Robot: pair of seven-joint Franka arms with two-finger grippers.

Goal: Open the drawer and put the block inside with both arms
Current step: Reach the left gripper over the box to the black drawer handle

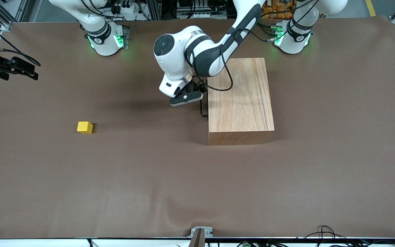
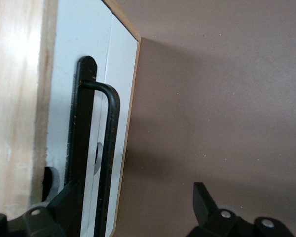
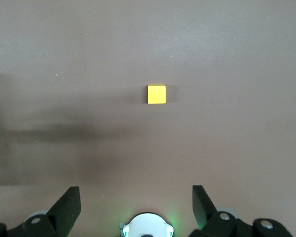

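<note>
The large light-wood box (image 1: 240, 99) stands on the brown table toward the left arm's end, with the drawer shut. Its white front (image 2: 123, 74) and black wire handle (image 1: 202, 109) face the right arm's end. My left gripper (image 1: 197, 96) is open at the handle. In the left wrist view the handle bar (image 2: 108, 148) lies between the gripper's (image 2: 135, 192) fingers, close to one finger (image 2: 69, 197). The yellow block (image 1: 85, 127) lies alone toward the right arm's end. My right gripper (image 3: 135, 197) is open and empty high over the table, looking down on the block (image 3: 156, 95). It is at the left edge of the front view.
In the front view my black right gripper shows at the table edge at the right arm's end. A metal clamp (image 1: 201, 233) is at the table edge nearest the front camera. The right arm's green-lit base (image 3: 147, 224) shows below its gripper.
</note>
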